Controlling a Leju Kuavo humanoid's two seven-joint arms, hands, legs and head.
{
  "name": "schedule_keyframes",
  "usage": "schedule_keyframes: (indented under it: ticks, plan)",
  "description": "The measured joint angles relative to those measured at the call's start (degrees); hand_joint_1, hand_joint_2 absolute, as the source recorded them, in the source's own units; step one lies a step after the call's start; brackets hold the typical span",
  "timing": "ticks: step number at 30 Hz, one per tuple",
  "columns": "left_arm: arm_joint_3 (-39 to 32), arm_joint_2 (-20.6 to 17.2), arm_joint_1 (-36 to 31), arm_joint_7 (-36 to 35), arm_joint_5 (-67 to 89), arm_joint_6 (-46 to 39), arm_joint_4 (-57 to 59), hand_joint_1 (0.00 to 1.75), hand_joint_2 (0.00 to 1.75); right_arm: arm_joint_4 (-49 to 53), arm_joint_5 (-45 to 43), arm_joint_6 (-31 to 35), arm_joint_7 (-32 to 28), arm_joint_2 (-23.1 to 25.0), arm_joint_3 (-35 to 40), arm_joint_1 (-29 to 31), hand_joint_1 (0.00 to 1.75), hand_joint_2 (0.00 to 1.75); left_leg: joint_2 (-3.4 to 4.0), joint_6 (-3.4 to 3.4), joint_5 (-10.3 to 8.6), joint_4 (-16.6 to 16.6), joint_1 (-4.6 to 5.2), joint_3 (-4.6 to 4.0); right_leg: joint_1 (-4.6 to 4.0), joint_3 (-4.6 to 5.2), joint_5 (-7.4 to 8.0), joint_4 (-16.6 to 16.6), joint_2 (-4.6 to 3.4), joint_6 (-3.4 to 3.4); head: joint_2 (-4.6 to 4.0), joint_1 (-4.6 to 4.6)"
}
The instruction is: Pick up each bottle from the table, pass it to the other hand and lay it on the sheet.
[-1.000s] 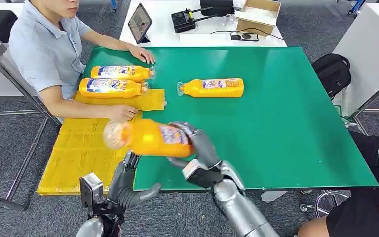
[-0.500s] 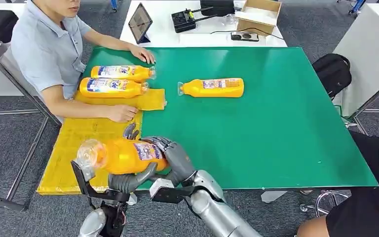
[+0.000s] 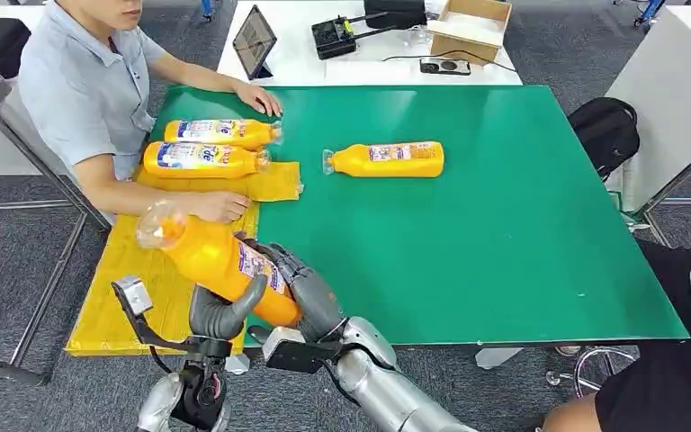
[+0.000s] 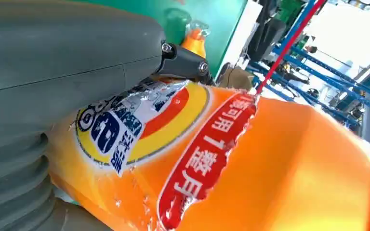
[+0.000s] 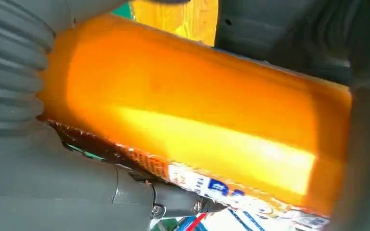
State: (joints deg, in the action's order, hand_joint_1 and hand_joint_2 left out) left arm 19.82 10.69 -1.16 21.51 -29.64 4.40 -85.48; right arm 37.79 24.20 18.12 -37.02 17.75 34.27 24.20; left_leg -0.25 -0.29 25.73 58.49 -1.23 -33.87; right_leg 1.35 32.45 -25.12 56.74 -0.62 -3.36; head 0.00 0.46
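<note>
Grey carpet is running around the green table [image 3: 504, 225], our landmark, and we are working at its near left corner. Furthest left of the table, a person [image 3: 81, 90] is sitting with one forearm resting on the yellow sheet [image 3: 135, 270], a thin, crinkled, papery layer lying flat on the table's left part.

On the sheet's far end, at the table's far left, two bottles [image 3: 207, 148] are lying on their sides, side by side.

Just off the near left corner, above the sheet, we are holding a third bottle [image 3: 220, 261] tilted, its clear cap end pointing up and away from the table. Our left hand [image 3: 220, 310] is wrapping it from below, thumb pressed on the label, and our right hand [image 3: 301, 288] is clasping the base end, so both are grasping it at once; we judge the handover is under way.

The bottle is looking like smooth, glossy orange plastic, round, with a wrinkled film label. We are judging it fairly light and stiff enough to squeeze, but slick, so the straight labelled middle is the safest place to grip; the narrowing neck would slip.

Near the table's middle, a fourth bottle [image 3: 387, 159] is lying on its side on the bare green, waiting.
</note>
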Motion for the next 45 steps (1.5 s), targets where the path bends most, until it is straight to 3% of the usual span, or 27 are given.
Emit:
schedule_keyframes:
  ticks: [8, 12, 24, 30, 33, 35, 37, 40, 45]
  plan:
    - [-3.36, -0.11, -2.46, -1.26, -5.9, 7.34, 3.47, 1.75, 1.75, 3.53, -5.96, -9.63, -1.07, -1.22, 0.96, -0.12, 0.0, 0.0, -0.03, 0.0, -0.01, 0.0, 0.0, 0.0, 0.0, -0.01, 0.0, 0.0, 0.02, 0.0, 0.0, 0.02]
    - [-4.66, -0.2, -5.65, -1.75, -4.67, 4.23, 7.28, 1.75, 1.75, 9.47, -9.01, -12.7, -1.07, -3.26, 1.92, -2.45, 0.0, 0.0, -0.02, 0.0, -0.01, 0.01, 0.01, -0.01, 0.0, 0.0, 0.01, 0.0, 0.0, -0.01, 0.0, 0.02]
    - [-13.73, -3.43, -17.18, 1.01, -0.03, -0.75, 18.19, 1.75, 1.75, 23.57, -12.79, -10.95, -1.1, -7.15, 3.5, -10.77, 0.0, 0.0, -0.02, -0.02, -0.03, 0.0, -0.04, -0.07, -0.03, 0.02, 0.02, 0.03, 0.0, -0.01, 0.0, 0.04]
    - [-15.39, -5.71, -21.09, 6.32, 25.35, -20.69, 20.13, 1.75, 1.75, 25.77, -14.36, -8.28, -1.1, -8.44, 2.67, -13.11, 0.0, 0.0, -0.05, -0.01, -0.03, 0.01, -0.02, -0.08, 0.0, 0.02, 0.02, 0.02, 0.02, -0.01, 0.0, 0.02]
    - [-15.74, -6.21, -22.47, 2.29, 22.4, -11.5, 22.03, 1.75, 1.75, 26.34, -15.1, -8.74, -1.07, -8.7, 1.66, -13.65, 0.0, 0.0, -0.1, 0.0, -0.04, 0.01, -0.02, -0.08, 0.0, 0.0, 0.02, 0.02, 0.07, -0.01, 0.0, 0.02]
    - [-15.28, -6.27, -22.96, 4.1, 27.1, -9.56, 23.6, 1.75, 1.75, 26.58, -15.67, -8.7, -1.09, -8.7, 1.14, -13.85, 0.0, 0.0, -0.08, 0.0, -0.04, 0.0, -0.02, -0.08, -0.01, 0.01, 0.02, 0.02, 0.06, -0.01, 0.0, 0.02]
    - [-13.98, -6.32, -23.87, 5.29, 37.08, -17.54, 24.94, 1.75, 1.75, 26.62, -15.91, -8.7, -1.1, -8.7, 0.63, -13.91, 0.0, 0.0, -0.08, 0.0, -0.04, 0.01, -0.01, -0.07, 0.0, 0.02, 0.03, 0.02, 0.05, -0.01, 0.0, 0.02]
    - [-10.46, -6.91, -25.69, 1.35, 56.09, -32.34, 28.51, 1.75, 1.75, 26.91, -15.41, -9.46, -1.1, -8.66, 0.24, -13.98, 0.0, 0.0, -0.07, 0.0, -0.04, 0.01, -0.02, -0.07, -0.01, 0.04, 0.03, 0.02, 0.03, -0.02, 0.0, 0.02]
    - [-5.99, -8.28, -29.96, -5.65, 71.53, -32.24, 38.92, 1.75, 1.75, 27.06, -14.56, -10.6, -1.1, -8.63, -0.13, -14.24, 0.0, 0.0, -0.09, -0.02, -0.08, 0.0, -0.03, -0.09, -0.02, 0.02, 0.03, 0.04, 0.08, -0.02, 0.0, 0.04]
